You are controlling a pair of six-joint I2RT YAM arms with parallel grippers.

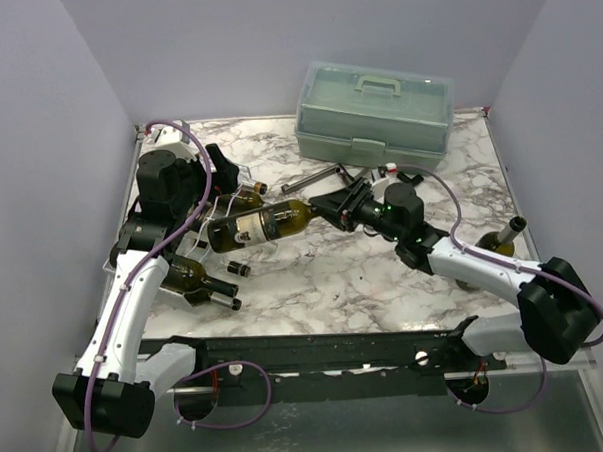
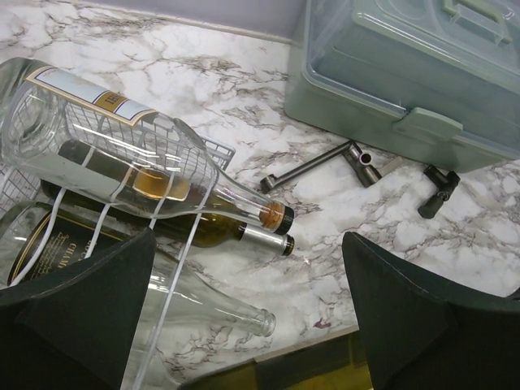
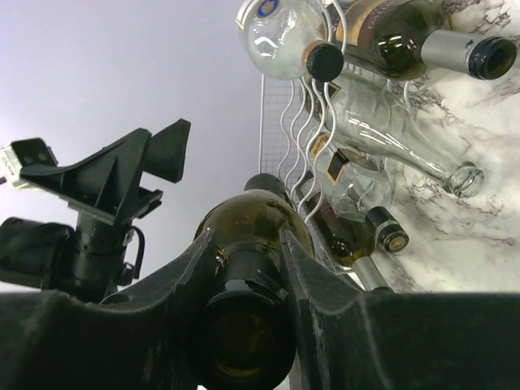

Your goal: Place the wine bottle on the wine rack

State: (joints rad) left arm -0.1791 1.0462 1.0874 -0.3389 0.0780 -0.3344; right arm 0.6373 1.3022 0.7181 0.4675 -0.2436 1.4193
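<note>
- The right gripper (image 1: 333, 207) is clamped on the neck of the wine bottle (image 1: 256, 226). In the right wrist view both fingers (image 3: 191, 272) press the dark glass just behind the mouth.
- The wine bottle is held roughly level over the table (image 1: 324, 275). Its base points left, at the middle of the wine rack (image 3: 280, 122). I cannot tell whether the glass touches the wires.
- The wine rack lies flat on the left side of the table, close to the left wall (image 1: 48, 147), so there is little room on that side.
- The rack is crowded. A clear bottle (image 2: 122, 154) lies across it, a dark bottle (image 2: 203, 229) lies just under that one, and a second clear bottle (image 2: 219, 313) lies nearer the camera.
- The left gripper (image 2: 248, 244) is spread wide and holds nothing. It hangs above the rack and looks down on those necks.
- A pale green toolbox (image 1: 374, 113) sits at the back edge of the table. A metal rod tool (image 2: 325, 162) and a small black piece (image 2: 439, 191) lie on the marble just in front of it.
- Bare marble lies open in the front centre, between the rack and the right arm.
- Another bottle (image 1: 500, 240) lies near the right edge of the table, just beyond the right forearm.
</note>
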